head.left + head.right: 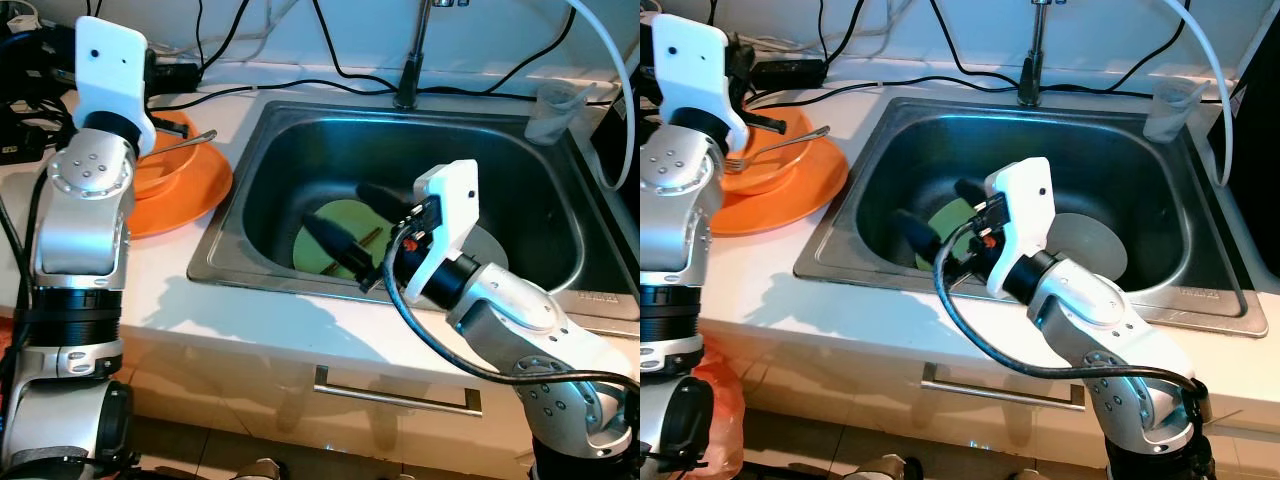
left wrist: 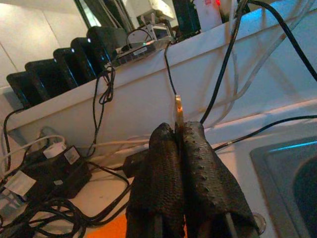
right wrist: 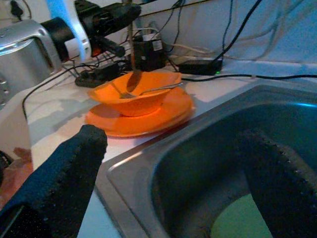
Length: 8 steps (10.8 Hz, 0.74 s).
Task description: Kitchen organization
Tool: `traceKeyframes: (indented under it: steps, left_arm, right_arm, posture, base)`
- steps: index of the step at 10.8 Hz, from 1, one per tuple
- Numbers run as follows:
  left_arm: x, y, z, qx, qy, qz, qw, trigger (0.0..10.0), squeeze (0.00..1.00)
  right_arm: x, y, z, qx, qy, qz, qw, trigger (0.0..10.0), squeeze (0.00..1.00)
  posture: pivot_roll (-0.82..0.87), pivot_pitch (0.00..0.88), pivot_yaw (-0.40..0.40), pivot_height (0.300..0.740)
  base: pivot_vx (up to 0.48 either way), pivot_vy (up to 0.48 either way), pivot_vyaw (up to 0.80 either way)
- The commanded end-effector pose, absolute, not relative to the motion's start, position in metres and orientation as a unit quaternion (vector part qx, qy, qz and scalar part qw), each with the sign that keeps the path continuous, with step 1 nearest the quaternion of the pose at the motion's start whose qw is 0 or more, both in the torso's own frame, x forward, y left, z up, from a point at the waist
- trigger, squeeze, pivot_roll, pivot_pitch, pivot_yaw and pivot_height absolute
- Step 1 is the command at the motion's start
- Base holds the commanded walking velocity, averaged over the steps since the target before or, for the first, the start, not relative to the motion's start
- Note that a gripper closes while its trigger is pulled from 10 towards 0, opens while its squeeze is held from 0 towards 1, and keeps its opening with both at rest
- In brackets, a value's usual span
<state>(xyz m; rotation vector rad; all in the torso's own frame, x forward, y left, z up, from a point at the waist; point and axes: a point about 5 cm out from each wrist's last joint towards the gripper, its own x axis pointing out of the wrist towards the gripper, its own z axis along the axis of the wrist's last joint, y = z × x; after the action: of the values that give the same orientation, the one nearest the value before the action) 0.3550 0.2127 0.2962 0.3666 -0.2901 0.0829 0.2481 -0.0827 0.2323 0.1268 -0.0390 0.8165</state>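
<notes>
The right gripper (image 1: 357,228) is above the steel sink (image 1: 270,130), and its two black fingers stand wide apart, holding nothing. Between and under the fingers lies a pale green plate (image 1: 340,222) on the sink floor, with a thin stick-like thing across it. Just to the right of it, partly behind the right arm, lies a grey plate (image 1: 1090,245).

The left gripper (image 2: 181,148) is raised over the counter on the left of the sink. Its fingers (image 2: 161,168) are pressed together on a thin metal handle (image 2: 178,106), which sticks out past the tips. In the right wrist view this utensil hangs upright, and its lower end reaches into an orange bowl (image 3: 133,96).

The orange bowl sits on an orange plate (image 1: 195,190) on the white counter, and a fork (image 1: 780,148) leans in the bowl with its handle over the rim. At the far right corner of the sink stands a clear plastic cup (image 1: 553,110). The tap (image 1: 408,70) rises at the far edge, and black cables (image 1: 300,85) run along the wall.
</notes>
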Motion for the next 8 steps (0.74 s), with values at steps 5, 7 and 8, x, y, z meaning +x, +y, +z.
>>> traceKeyframes:
  steps: [5, 7, 8]
  left_arm:
    - [0.351, 0.177, 0.326, 0.128, -0.213, -0.017, 0.968, 0.0, 0.0]
    - [0.353, 0.165, 0.329, 0.117, -0.218, -0.038, 0.968, 0.0, 0.0]
    - [0.354, 0.159, 0.329, 0.113, -0.219, -0.048, 0.968, 0.0, 0.0]
  right_arm:
    - [0.242, -0.077, 0.234, 0.061, -0.024, 0.432, 0.899, 10.0, 0.0]
    - [0.241, -0.077, 0.234, 0.061, -0.025, 0.432, 0.9, 10.0, 0.0]
    - [0.242, -0.077, 0.234, 0.061, -0.026, 0.431, 0.9, 10.0, 0.0]
  posture:
    - [0.02, 0.055, 0.048, 0.74]
    - [0.01, 0.052, 0.057, 0.74]
    - [0.01, 0.052, 0.06, 0.74]
  base:
    - [0.0, 0.0, 0.0]
    - [0.0, 0.0, 0.0]
    - [0.0, 0.0, 0.0]
